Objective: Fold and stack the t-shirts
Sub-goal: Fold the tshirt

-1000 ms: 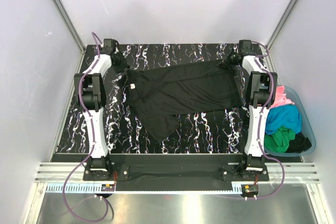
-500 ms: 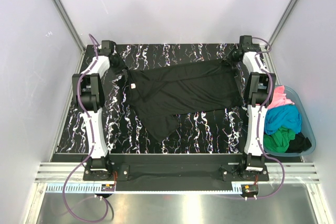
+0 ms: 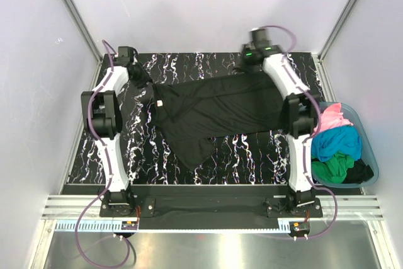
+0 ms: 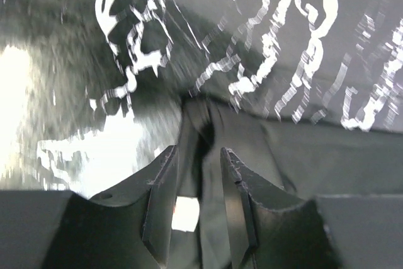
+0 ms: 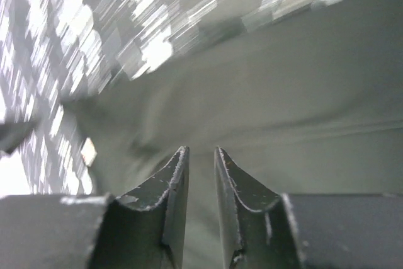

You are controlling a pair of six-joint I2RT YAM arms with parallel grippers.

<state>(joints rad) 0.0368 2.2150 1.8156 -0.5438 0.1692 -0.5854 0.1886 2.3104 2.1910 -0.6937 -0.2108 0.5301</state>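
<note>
T-shirt (image 3: 217, 108) lies beneath the right claw (image 5: 200, 150), its cloth below the open left claw (image 4: 198, 152).

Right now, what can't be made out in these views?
- Right hand: motion-blurred in the top view, and its own wrist view is smeared too.
- Piled t-shirts in the tub: count hidden by overlap. The right arm covers the tub's left edge in the top view.
</note>
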